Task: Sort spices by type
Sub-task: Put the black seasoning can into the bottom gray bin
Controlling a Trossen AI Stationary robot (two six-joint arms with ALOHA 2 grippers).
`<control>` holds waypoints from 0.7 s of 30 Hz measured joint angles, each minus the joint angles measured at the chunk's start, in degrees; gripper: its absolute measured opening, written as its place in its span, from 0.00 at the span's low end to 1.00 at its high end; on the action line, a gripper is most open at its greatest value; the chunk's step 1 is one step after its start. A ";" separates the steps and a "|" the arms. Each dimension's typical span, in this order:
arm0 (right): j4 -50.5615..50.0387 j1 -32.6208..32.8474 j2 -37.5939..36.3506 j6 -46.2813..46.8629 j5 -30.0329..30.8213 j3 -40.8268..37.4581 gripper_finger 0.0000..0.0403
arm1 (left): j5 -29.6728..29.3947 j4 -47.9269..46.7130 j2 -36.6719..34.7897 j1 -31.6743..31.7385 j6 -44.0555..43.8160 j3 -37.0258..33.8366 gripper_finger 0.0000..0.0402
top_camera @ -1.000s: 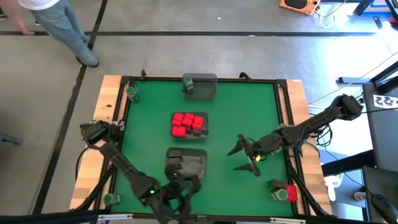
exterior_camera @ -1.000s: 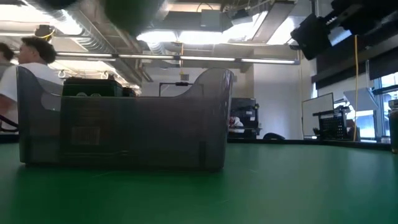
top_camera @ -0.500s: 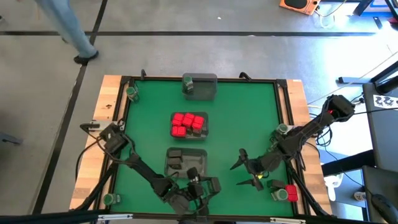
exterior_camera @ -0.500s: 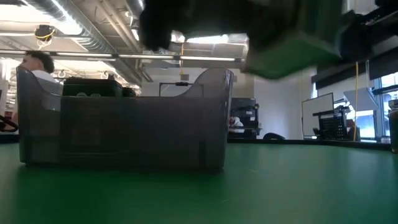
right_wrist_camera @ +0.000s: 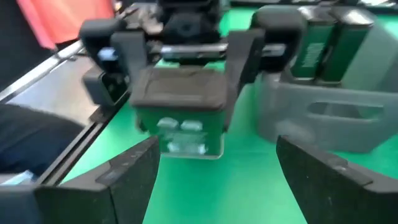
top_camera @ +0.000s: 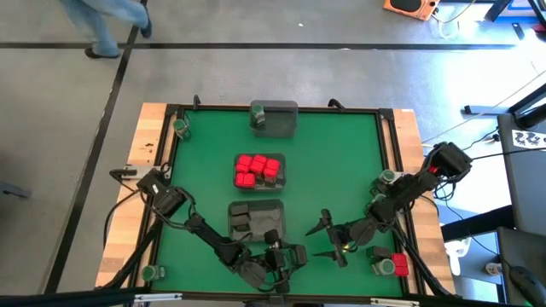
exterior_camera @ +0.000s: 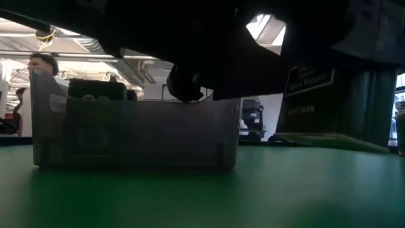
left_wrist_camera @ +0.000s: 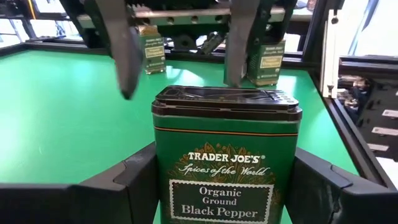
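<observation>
A dark green black-pepper tin point(left_wrist_camera: 226, 162) with a dark lid stands between the fingers of my left gripper point(top_camera: 284, 256), near the table's near edge. My right gripper point(top_camera: 327, 237) is open just to the tin's right, fingers pointing at it without touching. In the right wrist view the tin point(right_wrist_camera: 180, 124) shows ahead of the open fingers. More dark tins stand in a clear tray point(top_camera: 254, 220). Red boxes fill the middle tray point(top_camera: 258, 170). A green-lidded jar stands in the far tray point(top_camera: 275, 118). My left gripper pinches the tin's body between its two fingers point(left_wrist_camera: 134, 180), one on each side face point(left_wrist_camera: 163, 180), below the lid. The fingers come in about level. The tin stays upright in the hold; whether its base touches the table I cannot tell.
Loose green-lidded jars stand at the far left corner point(top_camera: 179, 125), the near left corner point(top_camera: 150, 273) and the right edge point(top_camera: 388, 177). Another jar and a red box point(top_camera: 398, 264) sit by the near right corner. A person walks on the floor beyond the table point(top_camera: 102, 21).
My left gripper has carried the tin to the right along the near edge and brought it lower. My right gripper has moved toward the near edge and a little left, toward the tin, staying open. The person has stepped farther from the table, still at the far left.
</observation>
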 joint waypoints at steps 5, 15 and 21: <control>2.01 -0.05 0.55 -1.08 3.74 1.05 0.79 | 0.02 -0.35 0.00 0.02 0.01 -0.01 0.65; 0.80 0.00 2.13 -3.06 2.93 1.96 0.79 | 0.00 -0.76 0.00 0.02 -0.90 -0.01 0.65; 6.99 0.00 6.00 -2.85 3.08 2.02 0.79 | 0.02 -0.79 0.00 -0.02 -1.09 -0.01 0.69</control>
